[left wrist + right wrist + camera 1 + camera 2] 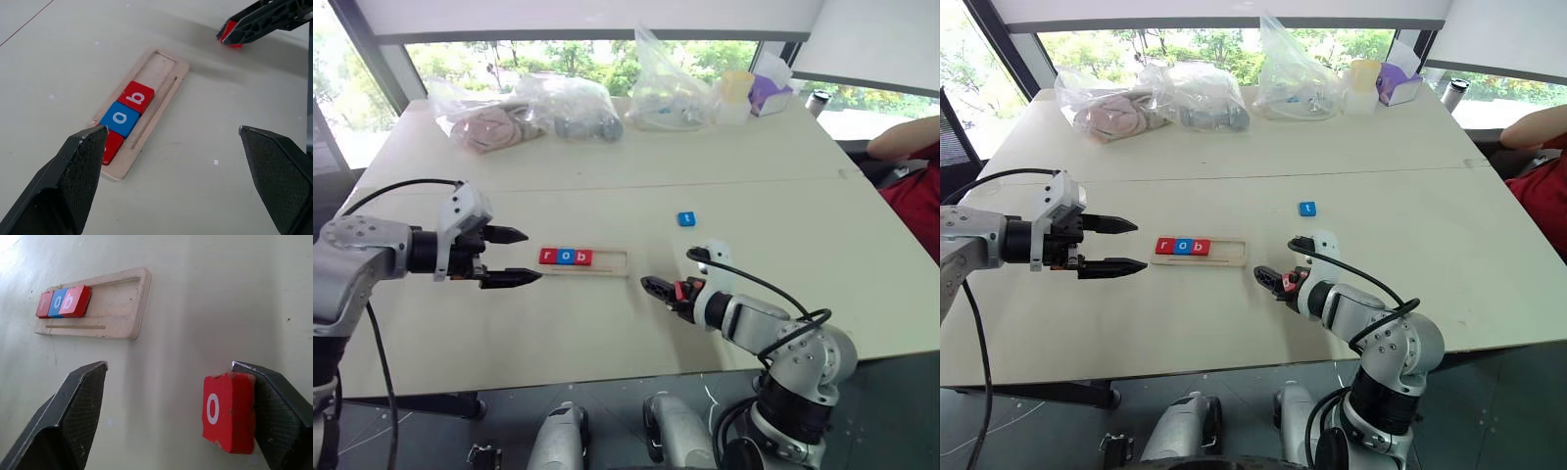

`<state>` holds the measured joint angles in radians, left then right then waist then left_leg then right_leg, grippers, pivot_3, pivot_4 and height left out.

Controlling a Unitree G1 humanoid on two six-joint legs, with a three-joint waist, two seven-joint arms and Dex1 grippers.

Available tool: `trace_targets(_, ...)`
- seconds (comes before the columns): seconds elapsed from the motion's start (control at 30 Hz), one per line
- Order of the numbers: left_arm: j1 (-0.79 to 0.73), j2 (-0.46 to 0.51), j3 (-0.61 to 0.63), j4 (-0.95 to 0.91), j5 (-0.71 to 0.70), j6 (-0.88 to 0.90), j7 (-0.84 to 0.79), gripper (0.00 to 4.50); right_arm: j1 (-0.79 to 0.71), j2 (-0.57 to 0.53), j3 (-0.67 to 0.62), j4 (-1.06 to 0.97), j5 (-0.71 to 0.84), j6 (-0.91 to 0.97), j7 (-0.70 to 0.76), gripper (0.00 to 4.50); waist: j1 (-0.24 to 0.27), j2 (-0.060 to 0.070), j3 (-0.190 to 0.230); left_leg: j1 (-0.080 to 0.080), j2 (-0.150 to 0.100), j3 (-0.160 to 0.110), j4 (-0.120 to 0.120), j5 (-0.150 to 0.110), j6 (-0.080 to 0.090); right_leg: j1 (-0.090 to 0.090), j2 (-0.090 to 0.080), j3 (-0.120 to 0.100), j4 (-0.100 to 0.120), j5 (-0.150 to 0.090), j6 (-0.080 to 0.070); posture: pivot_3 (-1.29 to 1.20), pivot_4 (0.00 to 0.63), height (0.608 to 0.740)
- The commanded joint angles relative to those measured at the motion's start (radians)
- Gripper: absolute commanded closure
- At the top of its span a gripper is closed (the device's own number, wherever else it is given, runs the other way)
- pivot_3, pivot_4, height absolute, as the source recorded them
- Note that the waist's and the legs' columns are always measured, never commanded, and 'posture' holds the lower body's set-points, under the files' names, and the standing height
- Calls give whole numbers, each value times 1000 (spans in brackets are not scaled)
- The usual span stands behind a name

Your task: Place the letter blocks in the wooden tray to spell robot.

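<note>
Wooden tray [584,260]: lies flat near the middle of the pale surface [607,333], long side running 9 to 3 o'clock. Its 9 o'clock end holds three tiles side by side, touching: red r tile [547,256], blue o tile [565,257], red b tile [582,257]; the 3 o'clock part of the slot is bare wood.

Blue t tile [685,218]: flat on the surface, at about 2 o'clock from the tray, well apart from it.

Red o tile [228,411]: upright on edge against the inner face of one finger of the right end effector [658,290]; the other finger stands clear of it, fingers spread wide, at 4 o'clock from the tray's bare end.

Left end effector [512,257]: released, fingers spread, empty, just beside the tray's 9 o'clock end.

Plastic bags [568,108]: along the far edge, 12 o'clock
</note>
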<state>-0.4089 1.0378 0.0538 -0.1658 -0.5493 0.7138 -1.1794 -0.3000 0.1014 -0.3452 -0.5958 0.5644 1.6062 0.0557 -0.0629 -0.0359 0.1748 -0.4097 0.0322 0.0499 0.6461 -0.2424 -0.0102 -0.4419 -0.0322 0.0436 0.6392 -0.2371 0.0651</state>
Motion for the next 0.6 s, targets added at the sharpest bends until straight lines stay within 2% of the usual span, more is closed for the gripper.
trace_targets(0.03, -5, 12, 16, -11, 11, -19, -7, 0, 47, -166, 64, -76, 0, 8, -1, 173, 3, 1, 0, 0, 0, 0, -1, 0, 0, 0, -1, 0, -2, 0, 0, 0, 150, 740)
trace_targets(0.07, -3, 12, 17, -10, 12, -21, -8, 0, 50, -221, 92, -94, -11, 8, 2, 173, 4, 1, 0, -1, 0, 1, -2, 0, 0, 0, -1, 0, -4, 0, 0, 0, 150, 740)
trace_targets(0.13, -4, 10, 15, -8, 15, -24, -10, 0, 71, -432, 229, -140, -68, -60, 10, 173, 8, 1, 0, -3, -1, 1, -2, 0, 0, 0, -1, -1, -7, 0, 0, 0, 150, 740)
trace_targets(0.17, -5, 9, 14, -7, 16, -25, -11, 0, 83, -487, 262, -154, -81, -92, 14, 173, 10, 1, 0, -4, -2, 2, -2, 0, 1, 0, -1, -1, -8, 0, 0, 0, 150, 740)
trace_targets(0.27, -12, 1, 6, 1, 23, -30, -15, 0, 110, -489, 265, -193, -86, -165, 22, 173, 15, -1, 0, -6, -2, 2, -1, -1, 2, -1, 0, -1, -9, 0, 0, 0, 150, 740)
trace_targets(0.47, -34, -11, -14, 19, 37, -40, -29, 0, 119, -371, 289, -231, -102, -191, -10, 173, 19, 0, 0, -6, 2, -1, -1, -1, 2, -2, 6, -1, -7, 1, 2, 0, 150, 740)
trace_targets(0.6, -49, -15, -25, 27, 42, -39, -38, 0, 138, -393, 313, -201, -125, -253, 12, 173, 19, 0, 0, -6, 1, 0, 0, -1, 2, -2, 4, -2, -7, 2, 2, 0, 150, 740)
